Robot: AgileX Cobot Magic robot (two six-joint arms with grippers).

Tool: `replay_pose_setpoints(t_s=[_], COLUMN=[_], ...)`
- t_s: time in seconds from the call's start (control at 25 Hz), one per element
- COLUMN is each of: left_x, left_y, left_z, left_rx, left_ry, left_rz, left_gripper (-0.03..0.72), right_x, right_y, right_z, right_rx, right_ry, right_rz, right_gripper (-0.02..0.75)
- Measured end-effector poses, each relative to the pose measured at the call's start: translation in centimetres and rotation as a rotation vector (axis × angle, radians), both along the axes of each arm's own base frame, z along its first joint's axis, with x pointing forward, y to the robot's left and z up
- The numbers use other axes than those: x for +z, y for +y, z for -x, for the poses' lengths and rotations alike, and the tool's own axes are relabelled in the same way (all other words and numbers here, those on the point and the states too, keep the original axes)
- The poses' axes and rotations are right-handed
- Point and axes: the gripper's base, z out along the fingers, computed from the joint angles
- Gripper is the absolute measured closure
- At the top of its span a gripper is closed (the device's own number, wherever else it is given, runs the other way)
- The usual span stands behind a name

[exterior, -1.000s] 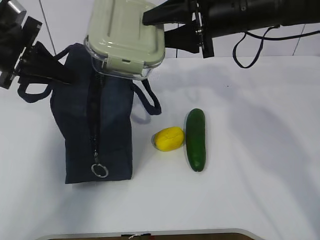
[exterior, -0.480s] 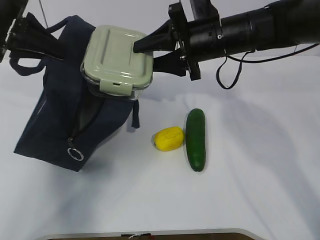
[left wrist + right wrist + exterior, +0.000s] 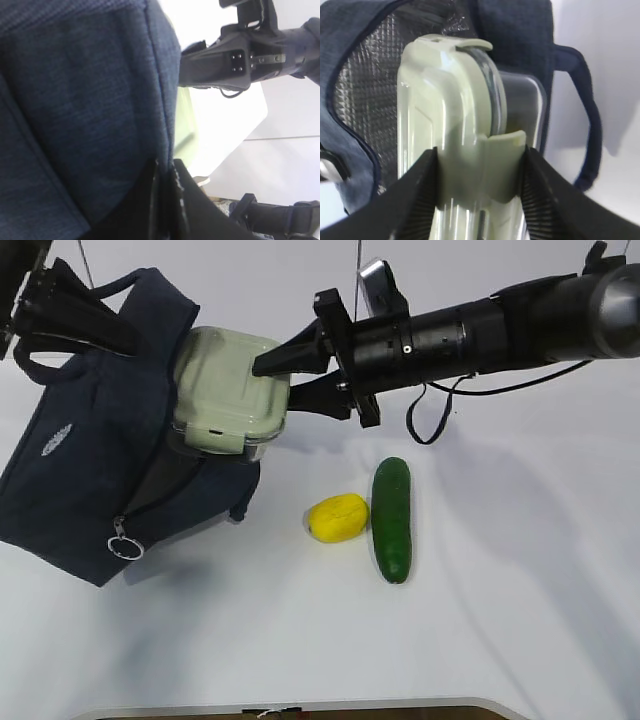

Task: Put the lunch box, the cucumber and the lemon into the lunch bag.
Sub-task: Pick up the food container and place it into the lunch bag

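The navy lunch bag (image 3: 90, 470) hangs tilted at the left with its zipper open. My left gripper (image 3: 118, 336) is shut on the bag's upper edge; in the left wrist view the fabric (image 3: 75, 100) is pinched between the closed fingers (image 3: 172, 205). My right gripper (image 3: 272, 386) holds the lunch box (image 3: 225, 385), whose sage-green lid faces up at the bag's mouth. In the right wrist view the lunch box (image 3: 450, 115) stands between the pads (image 3: 417, 195), its far end against the silver lining (image 3: 362, 100). The lemon (image 3: 337, 517) and the cucumber (image 3: 391, 518) lie side by side on the table.
The white table (image 3: 500, 590) extends right of and in front of the fruit. A loop handle (image 3: 587, 130) of the bag hangs beside the box. The zipper's ring pull (image 3: 120, 545) dangles at the bag's lower end. The right arm (image 3: 480, 325) spans the back of the table.
The left gripper has swung the bag's lower end out to the left, tilting it and opening its mouth. The right gripper has carried the lunch box down and left to that mouth.
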Motion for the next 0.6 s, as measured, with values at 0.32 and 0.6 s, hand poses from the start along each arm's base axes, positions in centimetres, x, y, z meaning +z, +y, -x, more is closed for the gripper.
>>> replay_pose_setpoints(t_s=[0.32,0.6], left_x=[-1.4,-2.9], left_y=[-1.0,-1.0], left_z=[-0.9,-1.7], left_rx=[-0.033,-0.056], left_ry=[0.021,0.025], left_rz=[0.041,0.040], left_gripper=[0.702,0.702], right_x=[0.2,-2.5], right_y=[2.8,5.2], right_z=[-0.4,-1.1], right_rx=[0.027,0.046], right_ry=[-0.056,-0.014], right_rz=[-0.004,-0.024], right_gripper=[0.365,0.365])
